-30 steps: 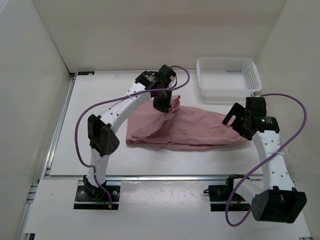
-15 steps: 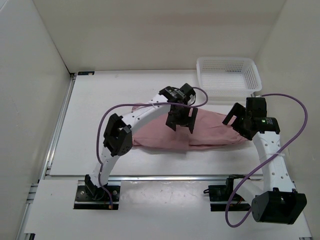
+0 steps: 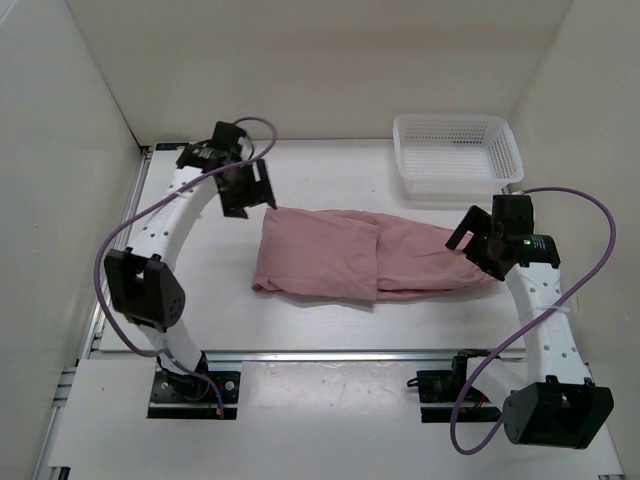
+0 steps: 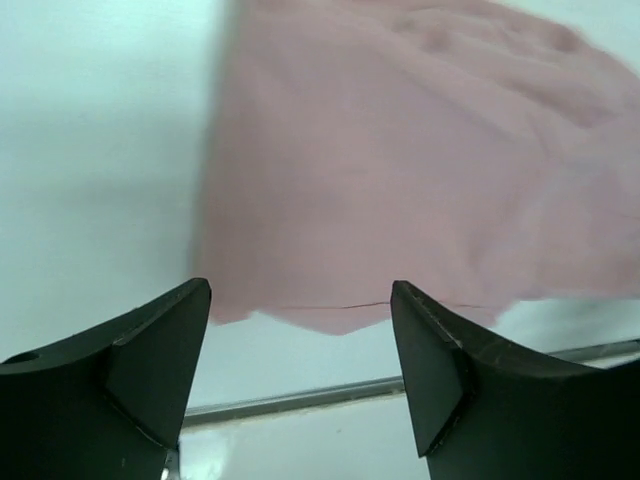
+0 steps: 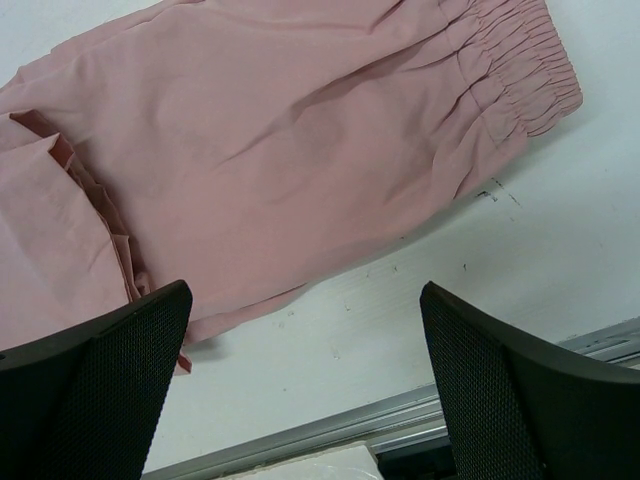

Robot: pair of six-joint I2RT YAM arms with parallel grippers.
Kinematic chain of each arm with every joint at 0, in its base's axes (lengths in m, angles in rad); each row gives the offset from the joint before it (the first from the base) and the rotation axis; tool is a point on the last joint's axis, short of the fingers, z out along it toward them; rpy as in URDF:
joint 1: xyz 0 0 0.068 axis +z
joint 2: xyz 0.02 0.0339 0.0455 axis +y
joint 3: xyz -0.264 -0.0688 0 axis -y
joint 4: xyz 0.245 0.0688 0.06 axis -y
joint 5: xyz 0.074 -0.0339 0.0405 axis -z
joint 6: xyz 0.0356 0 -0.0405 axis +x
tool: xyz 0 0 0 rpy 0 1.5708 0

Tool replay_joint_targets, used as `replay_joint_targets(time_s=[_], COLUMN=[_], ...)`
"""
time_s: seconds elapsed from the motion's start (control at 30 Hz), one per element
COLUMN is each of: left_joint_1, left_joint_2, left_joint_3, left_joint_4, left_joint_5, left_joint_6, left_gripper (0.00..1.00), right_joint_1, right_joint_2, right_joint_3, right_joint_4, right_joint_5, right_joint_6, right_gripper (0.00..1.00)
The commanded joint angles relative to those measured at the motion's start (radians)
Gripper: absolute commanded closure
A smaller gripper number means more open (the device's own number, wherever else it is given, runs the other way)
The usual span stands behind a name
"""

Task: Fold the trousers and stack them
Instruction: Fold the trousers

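Dusty-pink thin wrinkly trousers [image 3: 350, 255] lie flat on white table [image 3: 200, 300], long axis left-right, gathered waist at right end, legs folded over at left. My left claw [image 4: 300, 300] spread, empty, above far-left corner. My right claw [image 5: 305, 300] spread, empty, over waist end.

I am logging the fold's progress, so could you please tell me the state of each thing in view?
Trousers: folded over once, lying flat on the table, not gripped.
Basket: upright, looks empty.
Left gripper: open, empty, beside the trousers' left end.
Right gripper: open, empty, by the waist end.
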State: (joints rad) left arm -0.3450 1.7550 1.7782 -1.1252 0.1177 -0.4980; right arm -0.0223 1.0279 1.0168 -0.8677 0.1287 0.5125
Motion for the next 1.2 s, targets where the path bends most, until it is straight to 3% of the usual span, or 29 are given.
replay_joint_targets(time_s=[0.0,0.07,0.17,0.3,0.37,0.6,0.73,0.8,0.87,1.03,1.17], left_joint_1=[0.089,0.13,0.13,0.115,0.115,0.106,0.106,0.106,0.106,0.193,0.202], left_joint_2=[-0.049,-0.039,0.017,0.099,0.158,0.238,0.248,0.221,0.193,0.081,0.049], left_joint_3=[-0.219,-0.296,-0.309,-0.358,-0.381,-0.407,-0.352,-0.323,-0.275,-0.16,0.066], left_joint_4=[0.077,0.128,0.137,0.189,0.203,0.251,0.251,0.22,0.171,0.075,-0.039], left_joint_5=[0.048,0.077,0.115,0.115,0.102,0.08,0.105,0.077,-0.037,-0.166,-0.228], left_joint_6=[0.016,0.025,0.062,0.076,0.067,0.047,0.056,0.056,0.033,0.015,0.024], left_gripper=[0.17,0.15,0.0,0.01,0.17,0.25,0.9,0.9,0.9,0.9,0.9], right_joint_1=[-0.008,-0.008,-0.008,-0.008,-0.008,-0.008,-0.008,-0.008,-0.008,-0.008,-0.008], right_joint_2=[-0.017,-0.017,-0.017,-0.008,-0.008,-0.017,-0.006,-0.006,0.003,0.003,0.003], right_joint_3=[0.009,0.009,0.009,0.019,0.019,0.028,0.028,0.028,0.037,0.028,0.017], right_joint_4=[-0.01,-0.01,-0.01,-0.01,-0.01,-0.01,-0.01,-0.01,-0.01,-0.01,-0.001], right_joint_5=[-0.004,-0.004,-0.004,-0.004,-0.014,-0.004,-0.014,-0.026,-0.037,-0.047,-0.047], right_joint_6=[-0.017,-0.017,-0.017,-0.017,-0.017,-0.017,-0.017,-0.017,-0.028,-0.037,-0.037], right_gripper=[0.0,0.0,0.0,0.0,0.0,0.0,0.0,0.0,0.0,0.0,0.0])
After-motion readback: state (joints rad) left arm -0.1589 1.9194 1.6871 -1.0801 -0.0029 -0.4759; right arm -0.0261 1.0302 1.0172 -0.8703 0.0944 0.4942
